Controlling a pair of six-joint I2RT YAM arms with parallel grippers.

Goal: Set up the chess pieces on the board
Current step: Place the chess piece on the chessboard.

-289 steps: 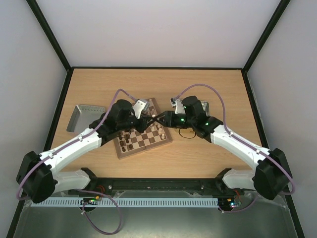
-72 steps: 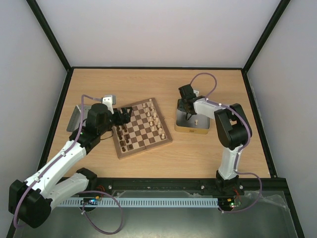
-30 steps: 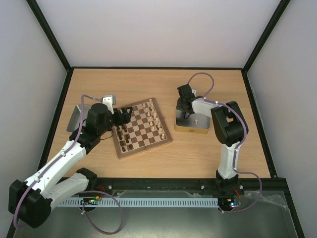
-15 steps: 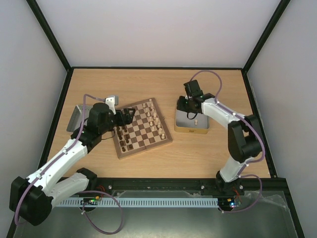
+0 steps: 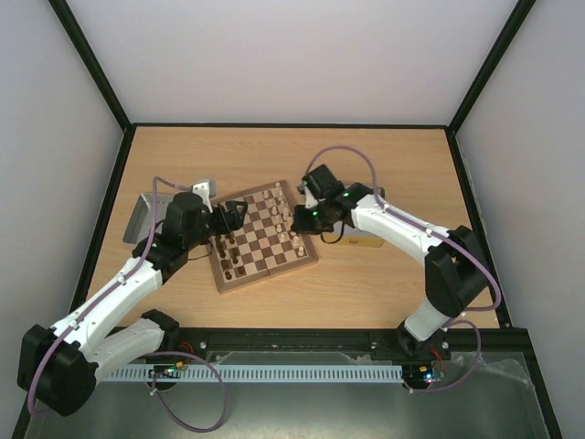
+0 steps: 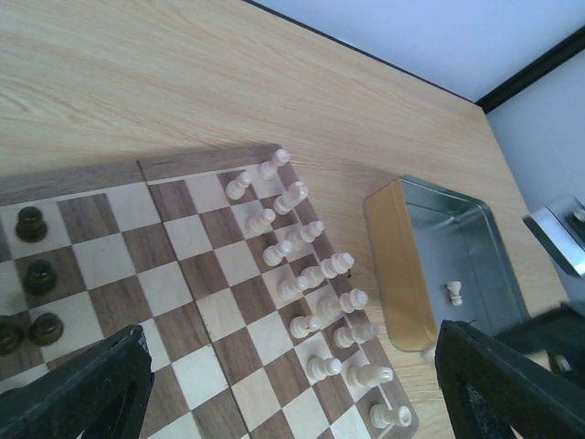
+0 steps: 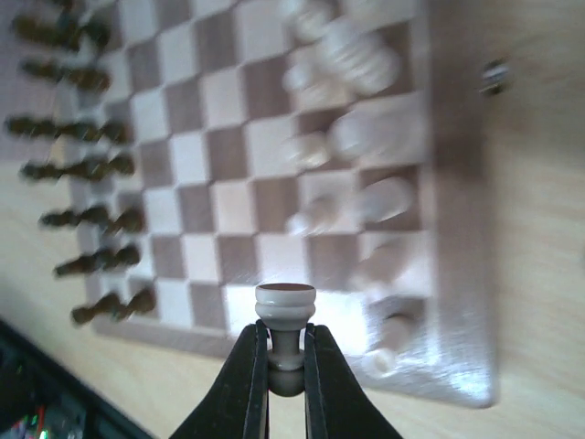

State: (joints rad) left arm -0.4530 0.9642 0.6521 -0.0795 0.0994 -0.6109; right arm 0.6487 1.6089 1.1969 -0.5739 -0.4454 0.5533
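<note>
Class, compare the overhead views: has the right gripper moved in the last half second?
Yes. The right gripper, shut on a pale chess piece, has swung left from above the tin to the board's right edge.

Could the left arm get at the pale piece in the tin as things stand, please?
Probably not: the open left hand sits across the board from the tin, standing pieces lie between, and the right arm stretches over the tin.
</note>
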